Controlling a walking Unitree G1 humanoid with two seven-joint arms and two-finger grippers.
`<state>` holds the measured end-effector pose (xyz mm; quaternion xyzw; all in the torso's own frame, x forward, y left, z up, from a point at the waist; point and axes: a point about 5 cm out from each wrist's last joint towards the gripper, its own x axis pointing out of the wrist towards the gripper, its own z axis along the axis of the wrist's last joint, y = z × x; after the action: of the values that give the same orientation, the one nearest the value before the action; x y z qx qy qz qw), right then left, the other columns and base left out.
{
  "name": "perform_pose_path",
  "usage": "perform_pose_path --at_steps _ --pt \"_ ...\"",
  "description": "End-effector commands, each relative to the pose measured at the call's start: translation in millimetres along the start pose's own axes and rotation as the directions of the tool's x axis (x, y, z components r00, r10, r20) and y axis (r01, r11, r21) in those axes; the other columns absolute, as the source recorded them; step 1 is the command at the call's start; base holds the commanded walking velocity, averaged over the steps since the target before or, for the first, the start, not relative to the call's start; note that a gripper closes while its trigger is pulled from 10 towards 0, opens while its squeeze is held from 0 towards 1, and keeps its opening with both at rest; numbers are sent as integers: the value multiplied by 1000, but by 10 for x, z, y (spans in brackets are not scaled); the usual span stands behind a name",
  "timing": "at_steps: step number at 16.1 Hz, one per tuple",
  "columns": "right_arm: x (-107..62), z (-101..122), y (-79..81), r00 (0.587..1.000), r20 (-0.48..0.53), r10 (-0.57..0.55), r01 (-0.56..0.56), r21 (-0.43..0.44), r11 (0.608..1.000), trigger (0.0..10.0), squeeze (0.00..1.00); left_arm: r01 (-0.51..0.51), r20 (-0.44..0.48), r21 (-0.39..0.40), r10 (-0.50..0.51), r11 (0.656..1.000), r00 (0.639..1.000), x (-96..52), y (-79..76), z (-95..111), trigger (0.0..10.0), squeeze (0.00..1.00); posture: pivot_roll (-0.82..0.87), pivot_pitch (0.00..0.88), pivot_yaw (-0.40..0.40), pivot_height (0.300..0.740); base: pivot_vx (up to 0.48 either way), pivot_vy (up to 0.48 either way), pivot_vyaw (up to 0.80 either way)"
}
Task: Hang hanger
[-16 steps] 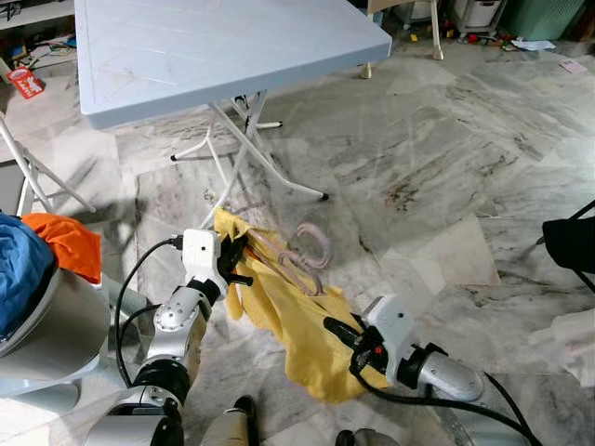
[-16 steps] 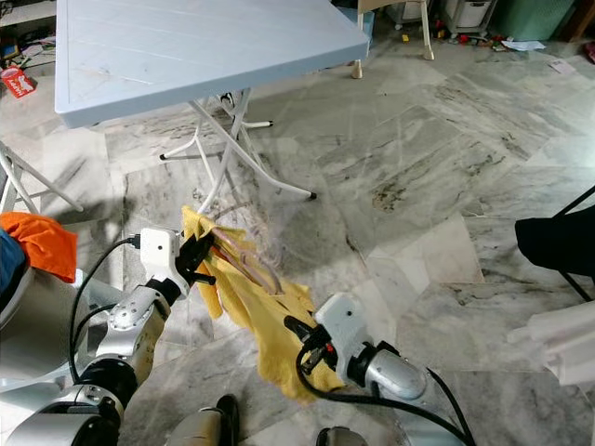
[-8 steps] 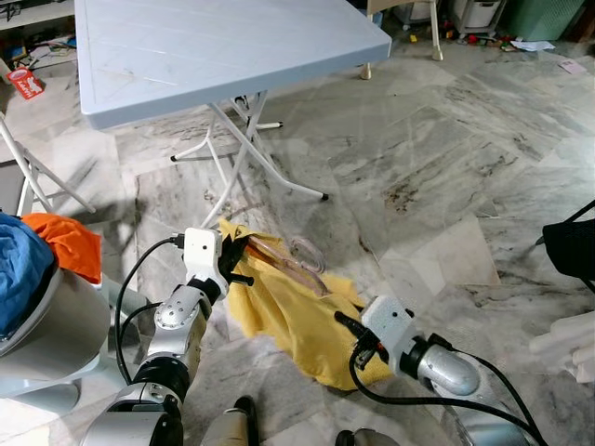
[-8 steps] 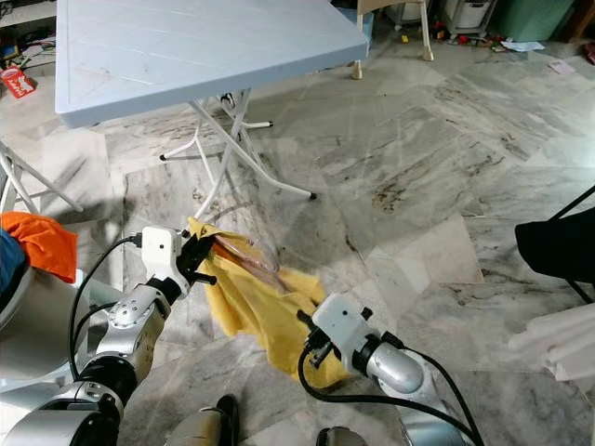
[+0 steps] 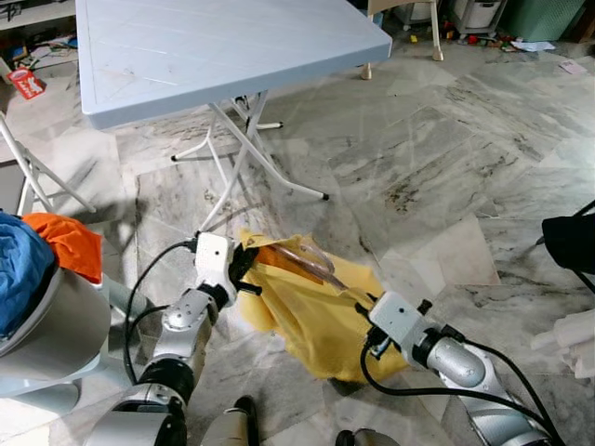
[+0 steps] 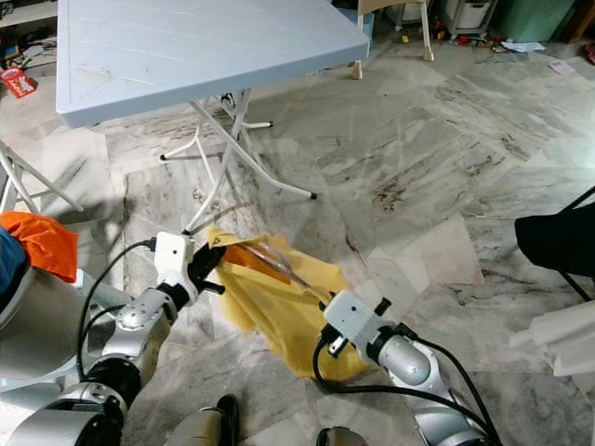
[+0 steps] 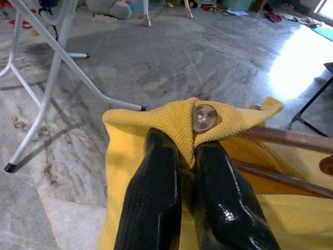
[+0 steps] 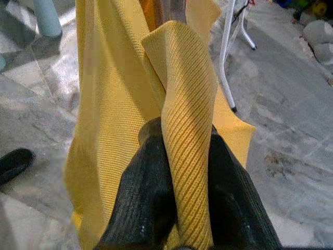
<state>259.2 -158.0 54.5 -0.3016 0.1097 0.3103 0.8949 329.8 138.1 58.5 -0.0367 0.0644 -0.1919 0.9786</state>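
Note:
A yellow knitted garment [image 5: 311, 321] hangs stretched between my two grippers, low over the marble floor. A brownish wooden hanger [image 5: 299, 259] lies inside its upper edge; its bars [image 7: 283, 138] run off beside the left gripper. My left gripper [image 5: 245, 269] is shut on the garment's corner, just below a metal button [image 7: 204, 117]. My right gripper [image 5: 368, 300] is shut on a ribbed fold [image 8: 183, 120] at the garment's other side. The hanger's hook is hard to make out.
A pale blue folding table [image 5: 214, 46] on white legs [image 5: 234, 167] stands just beyond the garment. A basket with orange and blue clothes [image 5: 51, 246] is at my left. A dark object [image 5: 569, 243] sits at the right edge. Open marble floor lies ahead right.
The right gripper has sunk slightly and moved right, pulling the garment out wider and flatter. The hanger has tipped from upright to lying nearly level along the cloth's upper edge.

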Motion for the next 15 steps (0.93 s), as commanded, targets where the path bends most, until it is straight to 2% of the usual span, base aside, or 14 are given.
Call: perform_pose_path --at_steps 1,2,3,5,6,9,12,13,14,15 --pt "-130 -281 -77 989 -138 -60 60 -4 998 10000 0 -68 23 -27 69 997 997 -57 183 53 0 0 -111 175 39 740 0 0 0" --pt "-117 -295 -47 987 -148 -60 57 -24 998 10000 0 -28 20 -38 29 999 999 -44 120 36 0 0 -110 175 38 740 0 0 0" --pt "-117 -329 -23 986 -163 -42 34 -50 998 10000 0 -31 20 -31 32 999 999 -44 121 38 0 0 -112 176 38 740 0 0 0" --pt "-193 -400 -65 984 -177 -23 9 -77 997 10000 0 -101 11 -1 101 995 995 -68 243 62 0 0 -113 177 37 740 0 0 0" --pt "-283 -444 -154 984 -178 -25 11 -81 997 10000 0 -149 -1 22 149 989 989 -96 354 84 0 0 -115 177 37 740 0 0 0" --pt "-401 -454 -202 988 -150 26 -38 -81 996 10000 0 -199 -26 41 201 979 979 -145 500 99 0 0 -122 178 38 740 0 0 0" --pt "-610 -445 -374 992 -110 61 -66 -39 997 10000 0 -249 -39 60 252 967 967 -183 616 122 0 0 -130 179 40 740 0 0 0" --pt "-740 -462 -461 989 -122 82 -88 -42 995 10000 0 -267 -39 64 270 962 962 -194 653 135 0 0 -131 179 41 740 0 0 0" --pt "-791 -478 -505 988 -131 79 -86 -46 995 10000 0 -270 -39 66 273 961 961 -197 663 139 0 0 -133 178 43 740 0 0 0" --pt "-895 -515 -626 988 -149 43 -51 -48 998 10000 0 -274 -41 69 277 959 960 -203 680 143 0 0 -135 177 46 740 0 0 0"
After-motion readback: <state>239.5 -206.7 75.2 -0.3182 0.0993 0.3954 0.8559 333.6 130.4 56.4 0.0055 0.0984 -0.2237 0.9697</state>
